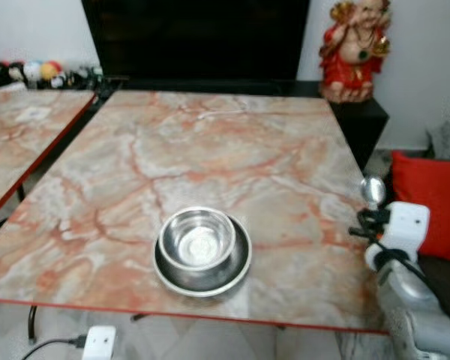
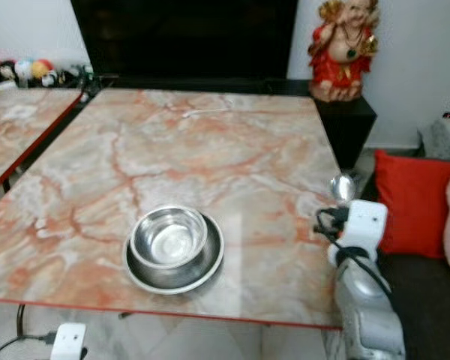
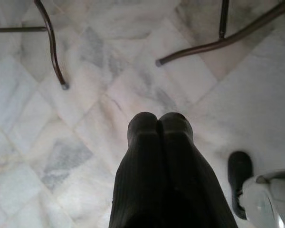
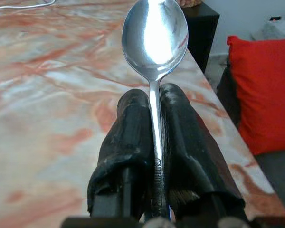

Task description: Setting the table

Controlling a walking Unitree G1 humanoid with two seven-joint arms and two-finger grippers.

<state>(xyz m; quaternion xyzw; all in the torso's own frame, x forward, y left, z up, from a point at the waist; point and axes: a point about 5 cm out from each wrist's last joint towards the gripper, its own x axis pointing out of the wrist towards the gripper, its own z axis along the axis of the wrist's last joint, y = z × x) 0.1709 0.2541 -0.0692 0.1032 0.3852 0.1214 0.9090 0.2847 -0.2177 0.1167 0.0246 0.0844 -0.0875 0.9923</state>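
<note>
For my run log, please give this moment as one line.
right gripper: shut on spoon, at table right edge | left gripper: shut, idle over floor | bowl in plate

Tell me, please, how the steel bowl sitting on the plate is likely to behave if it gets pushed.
The bowl looks like thin polished steel, so it is probably light and stiff. Resting on an equally shiny plate, it would likely slide rather than grip, perhaps dragging the plate across the smooth table. It sits low and wide, so tipping seems unlikely.
</note>
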